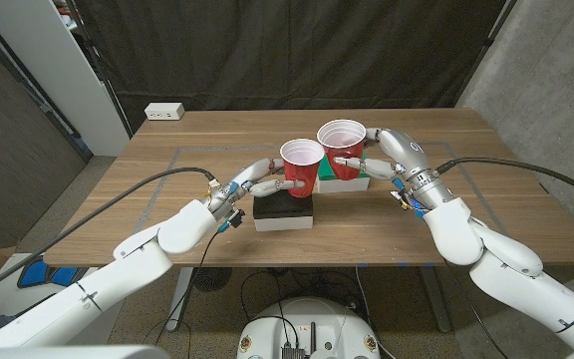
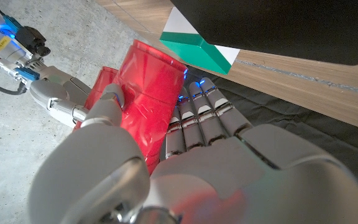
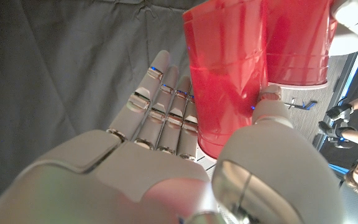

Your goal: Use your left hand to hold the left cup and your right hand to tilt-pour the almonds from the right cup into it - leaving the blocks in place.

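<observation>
In the head view, the left cup is held near the centre of the frame above a black block that rests on a white base. The left hand reaches in from the lower left and its fingers wrap the cup's side, gripping it; the left wrist view confirms thumb and fingers pressed on the red wall. Just to the right and slightly higher in the frame, the right cup stands upright, held by the right hand, whose fingers close around its lower body. That cup is held over a green and white block. The two cups are just beside each other, rims close, and I cannot tell whether they touch. Both interiors look white from above; almonds cannot be made out.

A white outlet box lies at the upper left of the wooden tabletop, well apart from the cups. Faint taped lines mark a rectangle on the tabletop around the blocks. Black cables trail from both wrists toward the frame edges. A dark curtain hangs behind the tabletop across the top of the frame.
</observation>
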Robot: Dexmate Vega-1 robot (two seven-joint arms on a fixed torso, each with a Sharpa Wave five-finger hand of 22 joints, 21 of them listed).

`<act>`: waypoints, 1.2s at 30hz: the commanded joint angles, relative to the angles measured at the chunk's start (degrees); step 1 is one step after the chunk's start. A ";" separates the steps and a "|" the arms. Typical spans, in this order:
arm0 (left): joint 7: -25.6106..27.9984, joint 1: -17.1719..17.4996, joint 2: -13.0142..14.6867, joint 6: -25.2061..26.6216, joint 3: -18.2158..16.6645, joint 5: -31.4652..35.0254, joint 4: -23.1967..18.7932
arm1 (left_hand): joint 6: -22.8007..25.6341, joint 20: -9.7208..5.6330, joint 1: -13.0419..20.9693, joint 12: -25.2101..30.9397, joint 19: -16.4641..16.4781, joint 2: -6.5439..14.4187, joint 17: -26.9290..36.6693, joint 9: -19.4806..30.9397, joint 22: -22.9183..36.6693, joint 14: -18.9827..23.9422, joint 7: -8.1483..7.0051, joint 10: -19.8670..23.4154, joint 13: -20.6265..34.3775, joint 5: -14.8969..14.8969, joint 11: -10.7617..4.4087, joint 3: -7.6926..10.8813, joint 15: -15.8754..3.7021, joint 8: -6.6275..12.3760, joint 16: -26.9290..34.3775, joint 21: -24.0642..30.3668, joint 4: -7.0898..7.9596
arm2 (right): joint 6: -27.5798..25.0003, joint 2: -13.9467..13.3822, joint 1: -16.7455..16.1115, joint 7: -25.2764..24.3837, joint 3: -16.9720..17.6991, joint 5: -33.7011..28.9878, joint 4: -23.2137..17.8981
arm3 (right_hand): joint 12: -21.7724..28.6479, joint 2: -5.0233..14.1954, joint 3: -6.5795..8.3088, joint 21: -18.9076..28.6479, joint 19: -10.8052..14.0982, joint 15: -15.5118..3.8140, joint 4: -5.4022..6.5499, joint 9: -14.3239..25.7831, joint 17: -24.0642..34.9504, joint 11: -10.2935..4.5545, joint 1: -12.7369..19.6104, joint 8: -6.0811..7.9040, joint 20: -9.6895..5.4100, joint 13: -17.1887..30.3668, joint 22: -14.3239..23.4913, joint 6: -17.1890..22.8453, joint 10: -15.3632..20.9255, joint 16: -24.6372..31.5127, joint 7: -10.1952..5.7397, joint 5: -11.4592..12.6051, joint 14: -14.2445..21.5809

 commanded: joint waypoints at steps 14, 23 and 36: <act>-0.26 0.19 0.83 2.21 -0.13 0.60 -1.60 | 0.62 -0.56 0.26 -0.38 0.51 0.36 0.02 0.24 0.22 0.78 -0.09 0.67 0.33 0.21 0.19 0.26 -3.21 0.10 -0.15 -0.25 0.27 | -7.16 -2.09 -0.79 -0.49 1.78 -10.50 -4.24 | 0.18 0.07 -0.39 0.53 0.91 -1.52 0.06 0.16 0.37 -0.44 0.82 0.50 -0.30 0.30 0.33 0.89 0.98 0.66 -0.37 -0.05 1.06; 0.91 1.12 1.87 4.88 -1.02 2.70 -4.60 | 1.55 -0.44 0.05 -0.01 1.24 0.52 0.02 0.27 0.22 1.64 -0.03 1.94 0.36 0.20 0.34 0.36 -3.05 0.35 0.06 -0.04 0.37 | -10.21 -2.98 -0.59 -0.13 1.24 -15.97 -5.81 | 0.20 0.13 -0.41 0.64 1.11 -1.97 0.01 0.16 0.52 -0.72 1.02 0.62 -0.49 0.43 0.35 1.29 1.21 0.78 -0.64 -0.03 1.26; 1.51 1.92 2.41 6.78 -1.94 3.68 -7.05 | 2.22 -0.44 -0.10 0.09 1.56 0.61 -0.03 0.31 0.22 2.01 -0.01 2.52 0.42 0.20 0.22 0.50 -3.00 0.47 -0.01 0.01 0.37 | -13.74 -4.60 0.91 -1.89 -1.48 -27.60 -6.08 | 0.06 -0.37 -0.50 0.87 1.54 -3.24 -0.51 0.17 0.71 -2.05 1.95 0.73 -1.36 0.69 0.38 1.65 1.26 0.87 -1.76 0.03 1.42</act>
